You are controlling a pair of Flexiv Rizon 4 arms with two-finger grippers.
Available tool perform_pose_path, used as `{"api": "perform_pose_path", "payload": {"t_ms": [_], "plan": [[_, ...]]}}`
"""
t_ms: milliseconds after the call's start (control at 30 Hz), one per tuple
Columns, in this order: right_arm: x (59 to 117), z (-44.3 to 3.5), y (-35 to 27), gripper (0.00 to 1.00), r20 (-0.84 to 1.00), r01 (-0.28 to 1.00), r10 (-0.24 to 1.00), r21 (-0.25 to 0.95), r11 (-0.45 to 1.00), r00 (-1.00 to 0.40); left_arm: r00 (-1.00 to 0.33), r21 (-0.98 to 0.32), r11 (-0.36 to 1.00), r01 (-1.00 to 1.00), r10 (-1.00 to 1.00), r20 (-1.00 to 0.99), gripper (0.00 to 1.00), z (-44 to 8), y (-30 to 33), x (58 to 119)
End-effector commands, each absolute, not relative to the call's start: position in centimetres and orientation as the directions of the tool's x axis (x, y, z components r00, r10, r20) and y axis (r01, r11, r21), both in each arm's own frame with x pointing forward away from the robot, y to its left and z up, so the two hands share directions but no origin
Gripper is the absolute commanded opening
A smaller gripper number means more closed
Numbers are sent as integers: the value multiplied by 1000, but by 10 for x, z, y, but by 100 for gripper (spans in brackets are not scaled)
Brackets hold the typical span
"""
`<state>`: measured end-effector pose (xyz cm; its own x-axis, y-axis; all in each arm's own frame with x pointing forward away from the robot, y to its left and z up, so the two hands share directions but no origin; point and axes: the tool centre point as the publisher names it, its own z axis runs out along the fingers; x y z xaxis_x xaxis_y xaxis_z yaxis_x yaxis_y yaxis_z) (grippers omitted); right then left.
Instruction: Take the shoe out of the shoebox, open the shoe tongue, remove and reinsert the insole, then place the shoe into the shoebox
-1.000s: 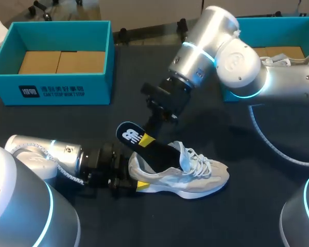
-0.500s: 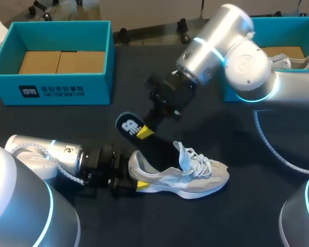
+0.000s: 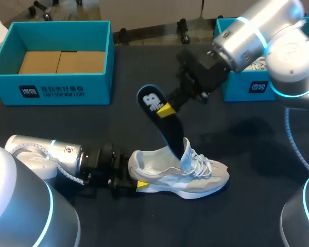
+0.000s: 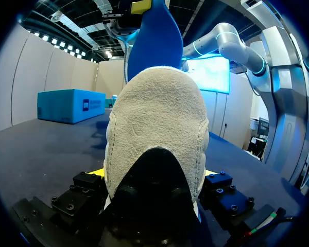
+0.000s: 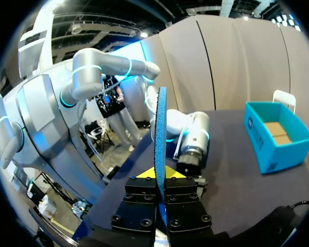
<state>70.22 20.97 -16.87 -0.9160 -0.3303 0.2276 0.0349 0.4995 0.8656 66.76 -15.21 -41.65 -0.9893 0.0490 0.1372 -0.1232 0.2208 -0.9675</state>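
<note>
Shoe (image 3: 180,175) lies on the table (image 3: 247,134), heel pinched by the left gripper (image 3: 135,183). The right gripper (image 3: 167,109) pinches the insole (image 3: 162,126), almost out. Putting it back and packing are left.

Two teal cardboard shoeboxes are counted: the first shoebox (image 3: 51,91) well apart from the left gripper (image 3: 135,180), the second shoebox (image 3: 237,90) just behind the right gripper (image 3: 167,109). One pale grey suede sneaker (image 3: 180,175) is counted at the left gripper, one black-and-blue foam insole (image 3: 170,131) at the right gripper.
</note>
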Motion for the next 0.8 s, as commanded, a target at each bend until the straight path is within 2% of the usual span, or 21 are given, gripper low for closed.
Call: {"api": "perform_pose_path", "payload": {"t_ms": [33, 433, 800], "plan": [[692, -151, 187, 0, 180, 28, -268, 872, 489, -946, -989, -967, 221, -124, 49, 138, 0, -416, -152, 668], [691, -152, 192, 0, 176, 28, -274, 883, 469, -945, -989, -967, 221, -124, 49, 138, 0, -416, -152, 668], [668, -98, 171, 0, 126, 5, -261, 908, 420, -957, -989, -967, 221, -124, 49, 138, 0, -416, -152, 668]]}}
